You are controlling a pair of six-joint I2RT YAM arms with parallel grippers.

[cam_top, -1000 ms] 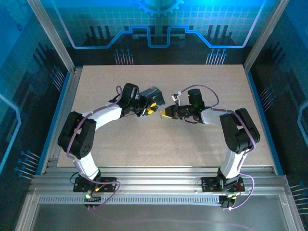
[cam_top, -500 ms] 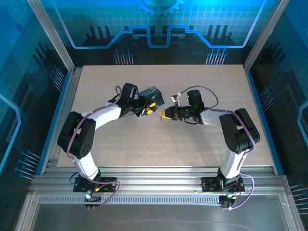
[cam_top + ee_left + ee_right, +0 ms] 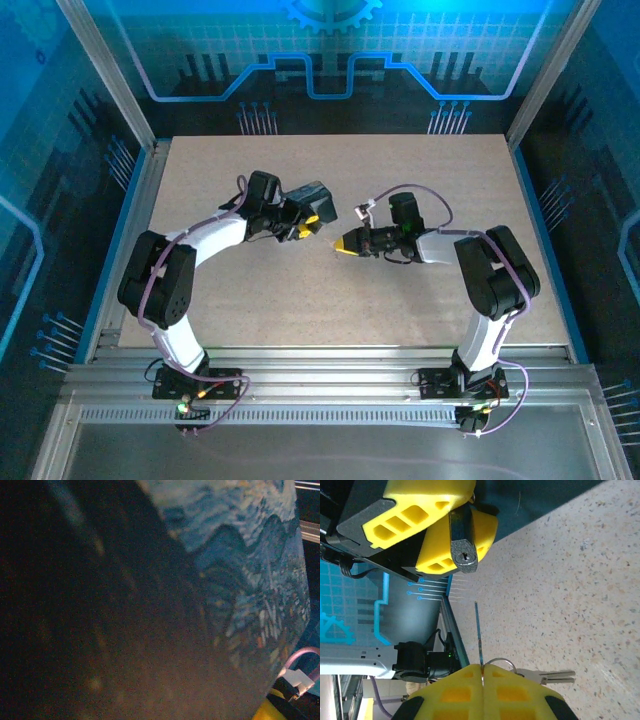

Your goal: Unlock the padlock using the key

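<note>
In the right wrist view the small dark padlock [image 3: 463,555] is pinched between the left gripper's yellow fingers [image 3: 420,510], its keyhole facing me. The key [image 3: 478,630] sticks out thin and edge-on from my right gripper [image 3: 482,667], which is shut on it. The key's tip stops short of the padlock, a clear gap below it. From above, the left gripper [image 3: 303,226] and right gripper [image 3: 344,243] face each other at mid-table, a little apart.
A dark box with a blue swirl picture [image 3: 312,193] sits at the left gripper and looms close in the left wrist view [image 3: 225,580]. A ring with spare keys [image 3: 542,676] hangs beside the right fingers. Speckled tabletop [image 3: 420,170] spreads all around; a metal frame borders it.
The two grippers have drawn slightly apart: the left one with the padlock and box shifted left, the right one with the key dropped a little toward the near side.
</note>
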